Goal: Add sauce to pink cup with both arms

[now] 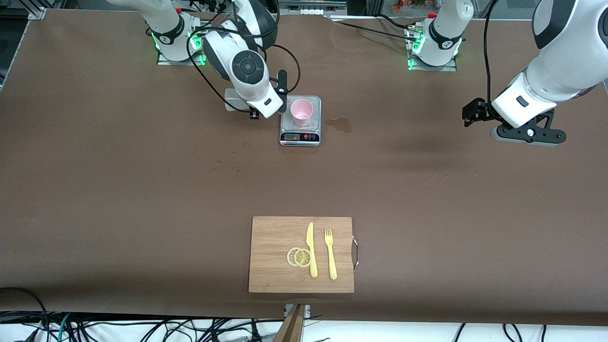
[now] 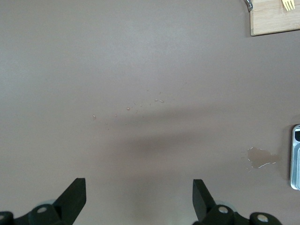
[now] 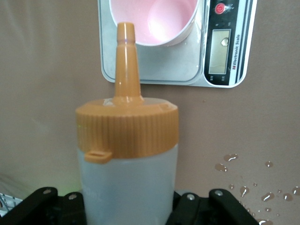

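The pink cup (image 1: 301,112) (image 3: 154,21) stands upright on a small silver kitchen scale (image 1: 300,137) (image 3: 225,51). My right gripper (image 1: 255,110) (image 3: 126,208) is shut on the sauce (image 3: 126,140), a translucent bottle with an orange cap, gripped around its body. Its nozzle points toward the cup, the tip lined up with the cup's rim. In the front view only the bottle's whitish base (image 1: 232,100) shows past the hand. My left gripper (image 1: 475,114) (image 2: 139,197) waits over bare table at the left arm's end, open, with nothing between its fingers.
A wet spill (image 1: 339,124) (image 2: 260,157) lies beside the scale, toward the left arm's end. Droplets (image 3: 243,187) dot the mat near the bottle. A wooden cutting board (image 1: 266,280) near the front edge carries a yellow knife (image 1: 311,249), a fork (image 1: 330,254) and lemon slices (image 1: 299,257).
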Controlling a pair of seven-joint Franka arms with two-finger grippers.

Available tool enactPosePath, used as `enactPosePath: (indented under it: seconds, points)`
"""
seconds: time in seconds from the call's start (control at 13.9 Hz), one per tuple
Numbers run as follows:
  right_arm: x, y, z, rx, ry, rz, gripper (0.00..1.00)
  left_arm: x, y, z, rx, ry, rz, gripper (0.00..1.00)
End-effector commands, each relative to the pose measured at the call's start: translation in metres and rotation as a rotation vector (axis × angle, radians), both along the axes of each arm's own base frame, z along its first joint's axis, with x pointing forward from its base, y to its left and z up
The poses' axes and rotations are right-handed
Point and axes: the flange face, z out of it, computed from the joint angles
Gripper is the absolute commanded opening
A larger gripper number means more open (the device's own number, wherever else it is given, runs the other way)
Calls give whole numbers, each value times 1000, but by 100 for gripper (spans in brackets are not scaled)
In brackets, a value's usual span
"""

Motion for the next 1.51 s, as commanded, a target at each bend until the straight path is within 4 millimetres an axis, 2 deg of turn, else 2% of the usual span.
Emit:
enactPosePath:
  seconds: [0.0, 0.65, 1.08, 1.44]
  points:
    - [-3, 3, -4, -37, -28, 3, 2, -4, 2, 5, 0, -4, 0, 100]
    - [22, 29, 1, -136, -61, -3, 2, -4, 2, 5, -1, -4, 5, 100]
    - [24, 56, 3, -205, -73, 2, 2, -1, -1, 7, -2, -9, -6, 100]
    - [18, 63, -2, -229, -86, 5, 2, -1, 0, 6, -2, -5, -6, 100]
